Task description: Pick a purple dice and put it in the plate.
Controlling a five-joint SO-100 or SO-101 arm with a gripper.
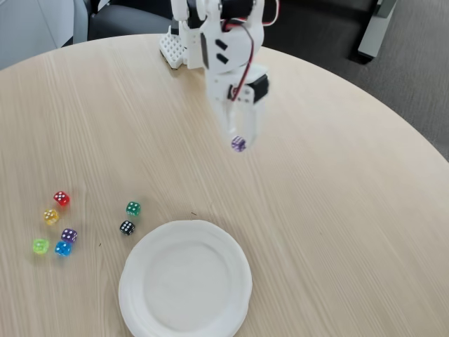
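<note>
Fixed view | end effector (238, 144) pinching purple dice (238, 144), lifted clear of tabletop (337, 210) for carrying | plate (185, 279) lies nearer camera, well apart, empty

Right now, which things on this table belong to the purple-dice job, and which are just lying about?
Belong to the job:
- purple dice, held between the fingers of the gripper
- plate

Lying about:
- red die
- yellow die
- second purple die
- blue die
- light green die
- dark green die
- black die
</note>
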